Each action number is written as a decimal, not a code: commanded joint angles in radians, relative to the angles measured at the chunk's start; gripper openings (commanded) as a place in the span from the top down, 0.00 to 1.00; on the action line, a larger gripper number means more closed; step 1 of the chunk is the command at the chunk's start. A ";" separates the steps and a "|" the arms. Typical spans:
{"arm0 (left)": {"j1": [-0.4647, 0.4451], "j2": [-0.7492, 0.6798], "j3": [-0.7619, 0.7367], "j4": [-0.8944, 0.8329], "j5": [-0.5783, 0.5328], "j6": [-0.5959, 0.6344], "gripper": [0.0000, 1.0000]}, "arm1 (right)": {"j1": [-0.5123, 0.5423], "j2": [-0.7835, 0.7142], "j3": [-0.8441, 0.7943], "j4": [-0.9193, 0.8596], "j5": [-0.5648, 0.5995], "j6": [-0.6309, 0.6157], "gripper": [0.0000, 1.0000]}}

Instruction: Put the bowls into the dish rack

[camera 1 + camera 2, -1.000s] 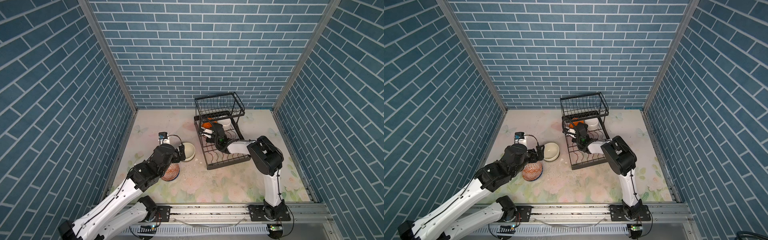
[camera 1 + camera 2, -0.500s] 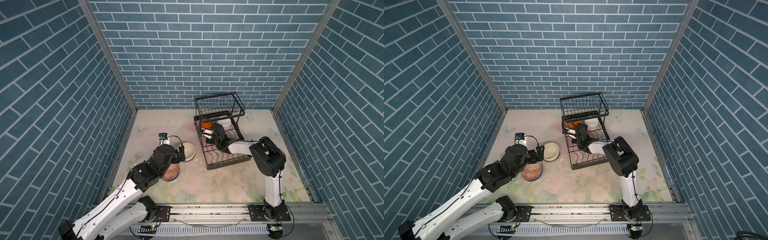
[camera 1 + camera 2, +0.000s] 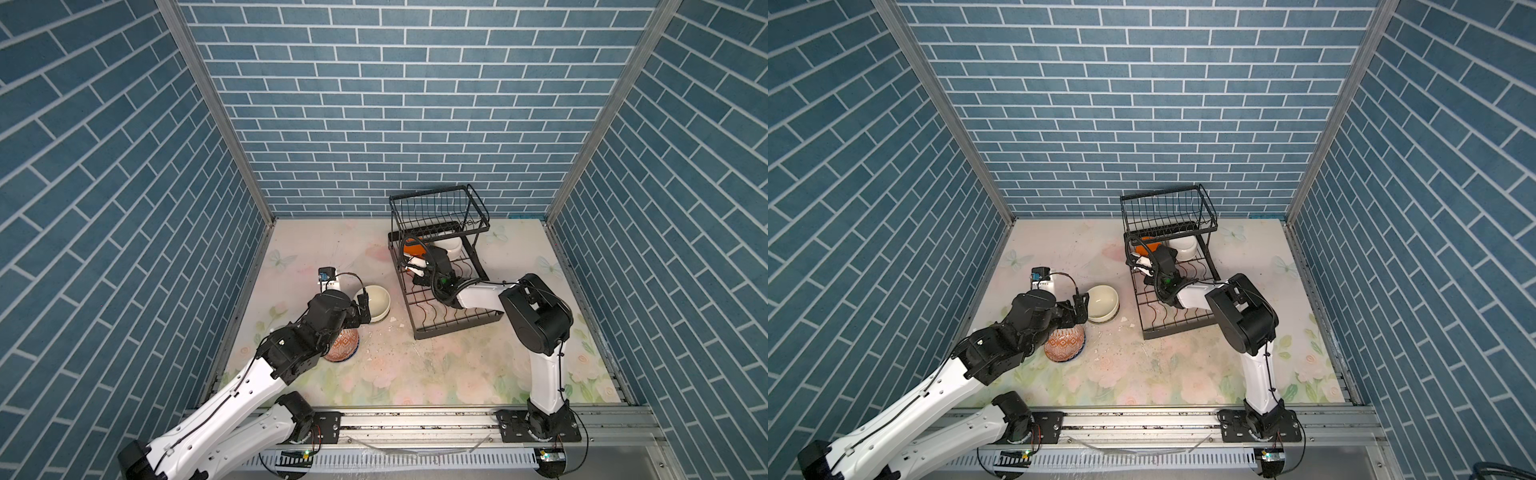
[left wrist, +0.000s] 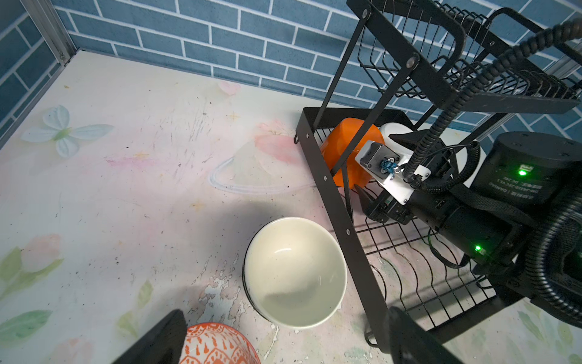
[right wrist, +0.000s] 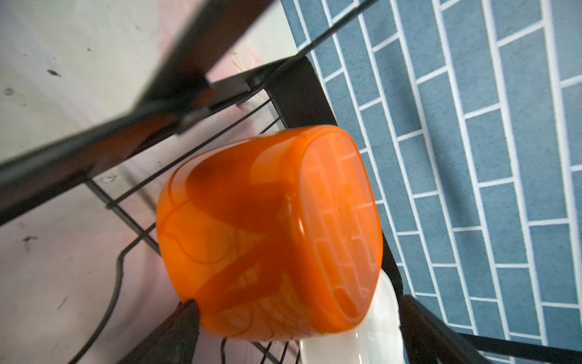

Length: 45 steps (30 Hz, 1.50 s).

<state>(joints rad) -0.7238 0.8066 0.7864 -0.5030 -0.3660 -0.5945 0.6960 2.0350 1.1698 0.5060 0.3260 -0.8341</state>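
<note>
In both top views the black wire two-tier dish rack (image 3: 440, 266) (image 3: 1171, 266) stands toward the back of the floral-printed desk (image 3: 415, 365), right of the middle. A glossy orange bowl (image 3: 413, 248) and a plain white ceramic bowl (image 3: 451, 248) sit side by side at the far end of its lower tier, under the raised basket. The right hand (image 3: 434, 257) reaches into that lower tier just beside the orange bowl; its jaws are hard to make out from here. Left of the rack, a cream round bowl (image 3: 376, 302) rests upright on the desk, with the left hand (image 3: 362, 308) at its near-left edge, spread and holding nothing. An orange-and-white patterned bowl (image 3: 341, 345) lies partly under the left arm.

From the left wrist, the cream bowl (image 4: 296, 272) sits just beside the rack's base frame (image 4: 343, 220), and the patterned bowl (image 4: 217, 345) shows at the frame's edge. The two dark fingertips (image 4: 157, 337) stand wide apart, empty.

From the right wrist, the orange bowl (image 5: 267, 233) lies tipped on its side on the rack wires, touching the white bowl (image 5: 362, 324). The fingertips (image 5: 182, 327) stand apart, released, one close against the orange bowl.
</note>
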 commanded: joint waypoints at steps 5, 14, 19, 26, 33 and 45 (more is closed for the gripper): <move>0.007 -0.014 -0.015 -0.006 -0.006 -0.007 0.00 | -0.011 0.056 0.069 0.068 0.069 0.066 0.02; 0.007 -0.024 -0.027 -0.007 -0.007 -0.022 0.01 | -0.017 0.081 0.084 0.119 0.137 0.117 0.02; 0.007 -0.025 -0.029 -0.010 -0.007 -0.027 0.00 | -0.017 0.043 0.045 0.117 0.126 0.145 0.02; 0.007 0.016 0.004 -0.055 -0.017 -0.045 0.00 | -0.012 -0.059 -0.040 0.064 0.079 0.189 0.03; 0.009 0.091 0.061 -0.110 -0.017 -0.051 0.00 | 0.003 -0.141 -0.119 -0.008 0.045 0.236 0.03; 0.035 0.176 0.118 -0.189 0.017 -0.089 0.00 | 0.030 -0.277 -0.211 -0.193 0.013 0.395 0.06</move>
<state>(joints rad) -0.7036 0.9630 0.8696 -0.6331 -0.3565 -0.6655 0.7197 1.8156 0.9993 0.3721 0.3592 -0.5247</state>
